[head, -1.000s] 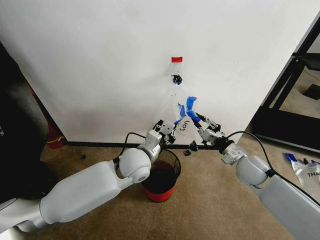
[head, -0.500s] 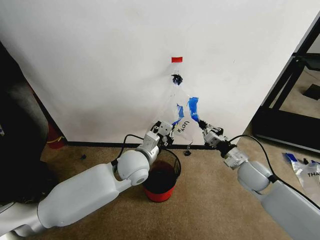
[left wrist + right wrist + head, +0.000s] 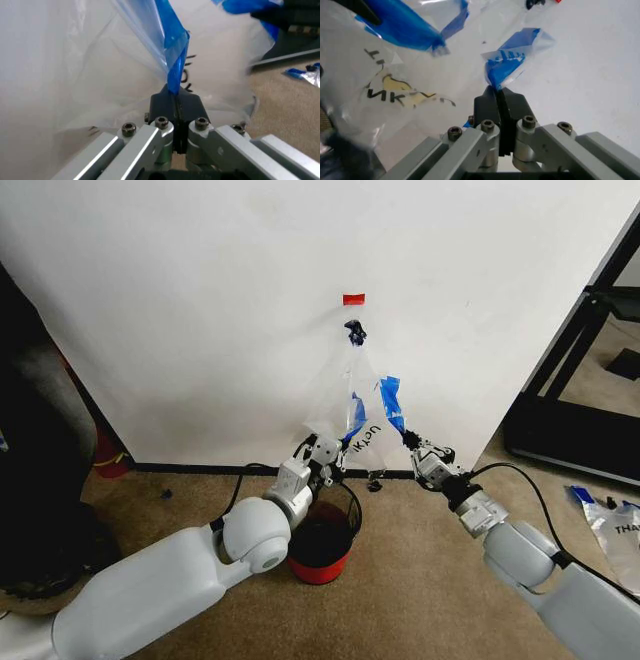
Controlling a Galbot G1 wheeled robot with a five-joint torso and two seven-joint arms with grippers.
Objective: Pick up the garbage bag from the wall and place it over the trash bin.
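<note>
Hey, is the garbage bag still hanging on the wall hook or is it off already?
Still on. The garbage bag runs up to the black hook, while the left gripper and right gripper pinch its blue handles.

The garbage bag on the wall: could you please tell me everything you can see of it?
The garbage bag is thin, clear, crinkled plastic with blue handles, dark lettering and a yellow patch. Its top hangs from the black hook on the white wall, below a red tape strip. It is stretched into a triangle: the left end effector is shut on one blue handle, the right end effector on the other. Its lower edge hangs above and behind the trash bin.
</note>
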